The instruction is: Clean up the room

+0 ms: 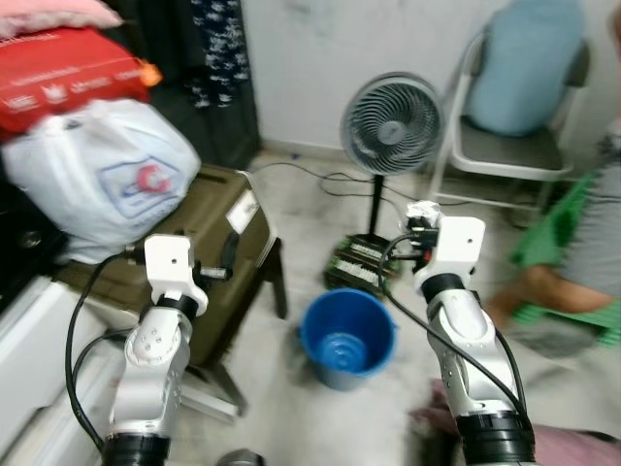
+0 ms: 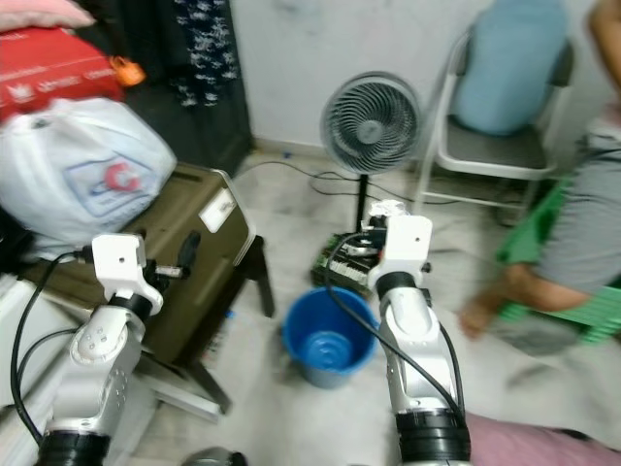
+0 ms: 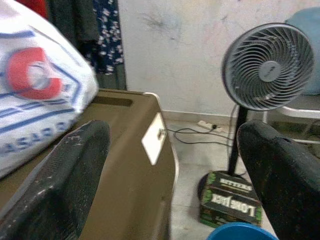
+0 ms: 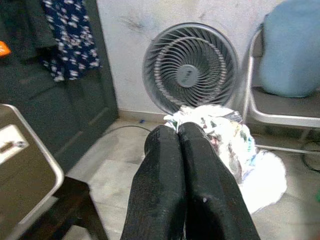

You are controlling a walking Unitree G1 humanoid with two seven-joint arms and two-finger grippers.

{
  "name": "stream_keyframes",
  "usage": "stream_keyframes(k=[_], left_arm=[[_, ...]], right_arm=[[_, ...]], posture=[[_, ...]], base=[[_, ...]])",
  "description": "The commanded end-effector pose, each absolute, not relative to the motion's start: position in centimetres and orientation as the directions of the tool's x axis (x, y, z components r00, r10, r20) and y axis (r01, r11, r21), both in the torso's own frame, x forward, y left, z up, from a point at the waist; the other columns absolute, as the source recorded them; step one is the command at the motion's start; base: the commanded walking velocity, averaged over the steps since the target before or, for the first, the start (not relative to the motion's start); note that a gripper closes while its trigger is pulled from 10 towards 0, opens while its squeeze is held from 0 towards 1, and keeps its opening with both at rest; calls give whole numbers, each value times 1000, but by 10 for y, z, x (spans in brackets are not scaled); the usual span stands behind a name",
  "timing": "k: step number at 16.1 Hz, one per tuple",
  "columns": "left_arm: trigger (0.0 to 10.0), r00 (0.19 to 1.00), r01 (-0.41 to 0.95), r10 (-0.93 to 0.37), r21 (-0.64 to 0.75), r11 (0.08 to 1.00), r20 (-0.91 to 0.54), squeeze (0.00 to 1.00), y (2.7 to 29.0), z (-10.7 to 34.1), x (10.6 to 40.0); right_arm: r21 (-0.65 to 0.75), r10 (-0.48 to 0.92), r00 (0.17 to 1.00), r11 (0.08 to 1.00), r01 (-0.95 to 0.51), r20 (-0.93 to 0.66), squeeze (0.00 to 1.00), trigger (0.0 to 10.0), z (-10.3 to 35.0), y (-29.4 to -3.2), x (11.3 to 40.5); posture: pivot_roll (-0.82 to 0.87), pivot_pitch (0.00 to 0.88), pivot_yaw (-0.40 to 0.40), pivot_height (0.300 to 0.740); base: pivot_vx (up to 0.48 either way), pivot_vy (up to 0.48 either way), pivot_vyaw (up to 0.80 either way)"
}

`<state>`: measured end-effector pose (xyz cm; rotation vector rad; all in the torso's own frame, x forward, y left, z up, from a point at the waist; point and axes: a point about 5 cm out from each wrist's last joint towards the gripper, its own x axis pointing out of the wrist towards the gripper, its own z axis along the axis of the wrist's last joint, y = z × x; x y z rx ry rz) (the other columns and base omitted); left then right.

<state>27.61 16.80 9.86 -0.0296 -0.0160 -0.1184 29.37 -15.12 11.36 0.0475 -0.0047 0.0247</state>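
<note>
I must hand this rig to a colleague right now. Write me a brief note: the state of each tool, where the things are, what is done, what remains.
Right tool: shut on a crumpled white printed wrapper, held up in front of the grey standing fan.
Left tool: open, nothing in it, raised beside the olive-brown case that bears the white plastic bag.
The round blue plastic bucket stands on the floor between the arms, below the right tool.
Done: wrapper picked up.
Left: probably drop it into the bucket, then go on tidying.
</note>
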Motion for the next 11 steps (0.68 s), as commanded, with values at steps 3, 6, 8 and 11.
stream_keyframes(k=[3,6,8,11], left_arm=[[10000,992,121,-121,-24,992,24,0,170,100,277],[10000,992,126,-125,-25,992,24,0,170,100,276],[10000,991,132,-131,-25,991,27,0,170,100,276],[10000,991,135,-134,-23,991,28,0,170,100,277]], right_arm=[[54,34,999,998,-35,9,0,10000,116,-149,296],[54,36,999,998,-37,9,0,10000,116,-149,296],[54,37,999,998,-37,9,0,10000,116,-148,295],[56,35,999,998,-35,8,0,10000,115,-148,296]], posture=[[-60,0,25,740],[-59,0,27,740],[-59,0,28,740],[-59,0,29,740]], base=[[112,0,0],[117,0,0],[403,0,0],[419,0,0]])
